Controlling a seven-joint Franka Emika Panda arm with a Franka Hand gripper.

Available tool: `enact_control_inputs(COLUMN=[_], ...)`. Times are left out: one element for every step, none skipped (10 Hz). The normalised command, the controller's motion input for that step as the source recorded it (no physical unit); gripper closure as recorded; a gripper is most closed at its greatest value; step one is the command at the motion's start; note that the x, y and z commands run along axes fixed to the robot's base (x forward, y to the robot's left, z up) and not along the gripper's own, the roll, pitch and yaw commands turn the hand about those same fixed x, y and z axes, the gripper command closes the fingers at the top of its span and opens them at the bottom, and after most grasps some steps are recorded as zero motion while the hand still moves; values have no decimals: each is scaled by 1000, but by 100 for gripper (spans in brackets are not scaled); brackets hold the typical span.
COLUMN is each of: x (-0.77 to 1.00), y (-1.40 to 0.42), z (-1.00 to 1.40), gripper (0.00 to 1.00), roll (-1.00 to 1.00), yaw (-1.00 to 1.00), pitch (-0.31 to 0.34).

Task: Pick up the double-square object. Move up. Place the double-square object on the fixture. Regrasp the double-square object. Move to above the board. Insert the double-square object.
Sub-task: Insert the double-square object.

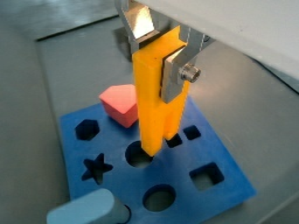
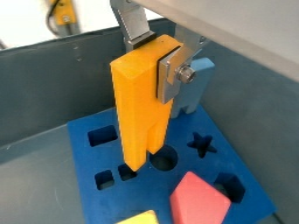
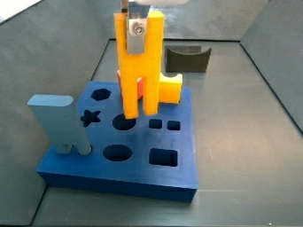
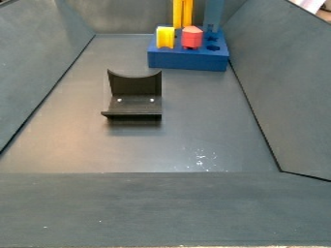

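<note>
My gripper [image 1: 158, 57] is shut on the upper part of the double-square object [image 1: 158, 96], a long orange-yellow block hanging upright. Both wrist views show a silver finger [image 2: 173, 74] pressed flat on its side. In a side view the gripper [image 3: 138, 29] holds the double-square object [image 3: 137, 75] with its two notched legs pointing down, just over the blue board [image 3: 112, 168]. Its lower end is close to the pair of small square holes [image 2: 114, 176]; whether it touches the board I cannot tell. The fixture [image 4: 132, 97] stands bare, apart from the board [image 4: 207, 60].
A red peg [image 1: 117, 103], a short yellow block [image 3: 173, 87] and a tall pale-blue block [image 3: 53, 120] stand in the board. The fixture [image 3: 186, 59] sits behind the board. Grey bin walls [image 4: 39, 87] slope up on all sides.
</note>
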Motion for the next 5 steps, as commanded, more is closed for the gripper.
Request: enact_control_inputs(x=[631,711,783,366,0], y=[120,183,197,0,0], z=[0,151,220,-114,-274], gripper=[100,100,100,100,100], roll=[-119,-194,-171,-49,0], yaw=[-466,-471,-383,-766,-1000], pitch=[89,59,84,0,0])
